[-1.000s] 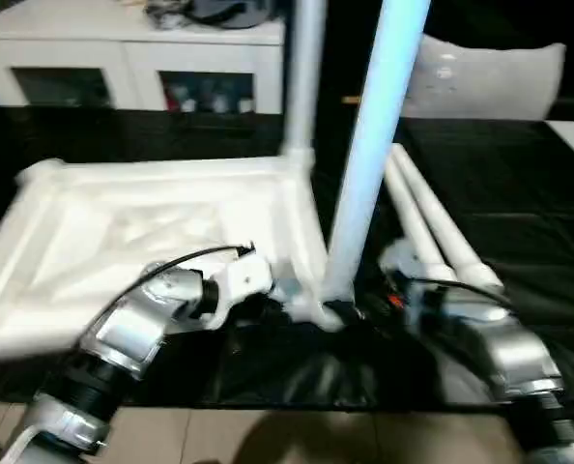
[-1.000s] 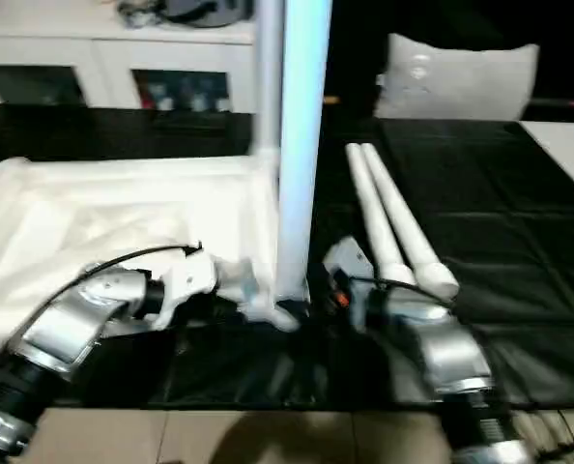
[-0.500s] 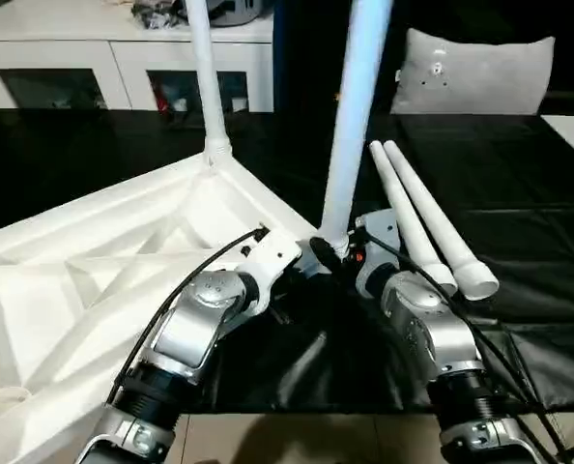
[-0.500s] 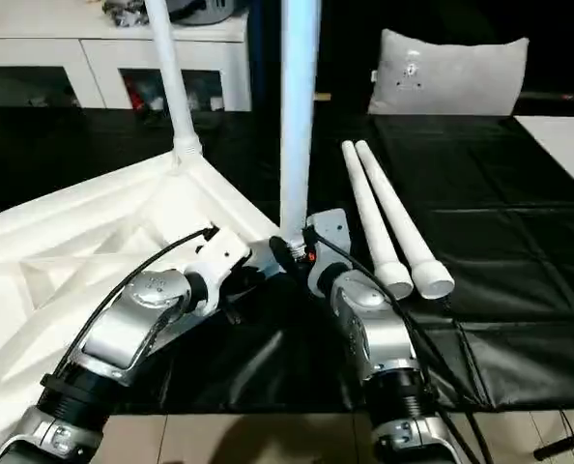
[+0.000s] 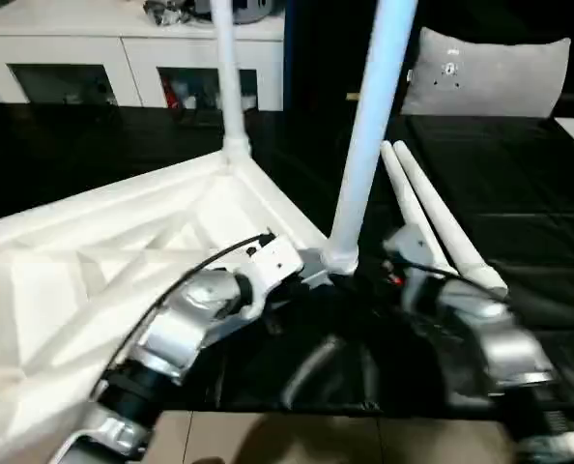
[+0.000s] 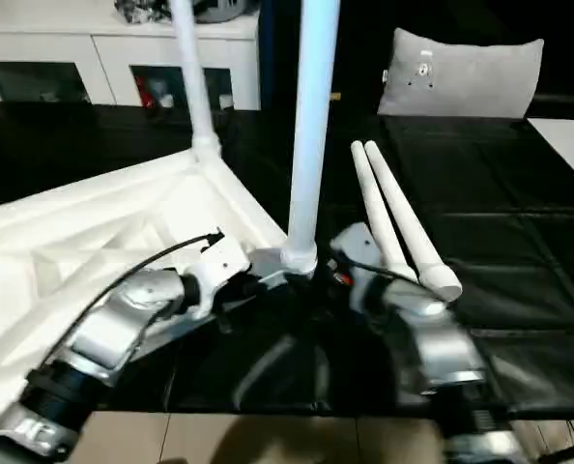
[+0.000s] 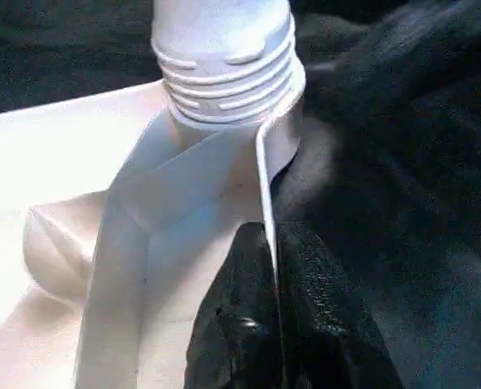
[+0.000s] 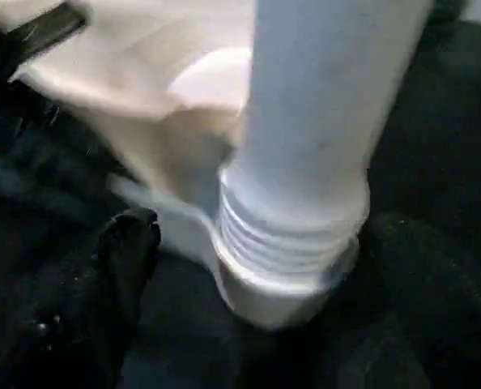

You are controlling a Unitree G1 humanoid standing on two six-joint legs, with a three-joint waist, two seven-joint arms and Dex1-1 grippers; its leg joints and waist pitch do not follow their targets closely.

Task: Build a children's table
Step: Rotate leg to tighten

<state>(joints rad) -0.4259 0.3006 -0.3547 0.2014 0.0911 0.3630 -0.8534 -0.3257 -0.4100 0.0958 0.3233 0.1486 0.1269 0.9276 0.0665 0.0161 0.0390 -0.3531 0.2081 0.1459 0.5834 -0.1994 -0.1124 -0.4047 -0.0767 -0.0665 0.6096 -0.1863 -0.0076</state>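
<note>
White cabinet (image 5: 132, 58) behind, grey cushion (image 5: 485, 72), black cloth (image 5: 519, 193)

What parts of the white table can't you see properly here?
- Tops of both standing legs: cut off by the top edge of the eye views.
- Table top: its left side runs off the left edge.
- Rim beside the near corner socket: partly hidden behind the left gripper.

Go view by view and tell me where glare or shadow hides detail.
Left eye view: the tabletop glares white at its left, ribs faint; the black cloth shows little detail. Left wrist view: the rim is bright, the left gripper pinching it nearly featureless black. Right wrist view: the leg is well lit; a black finger merges with the dark cloth.
</note>
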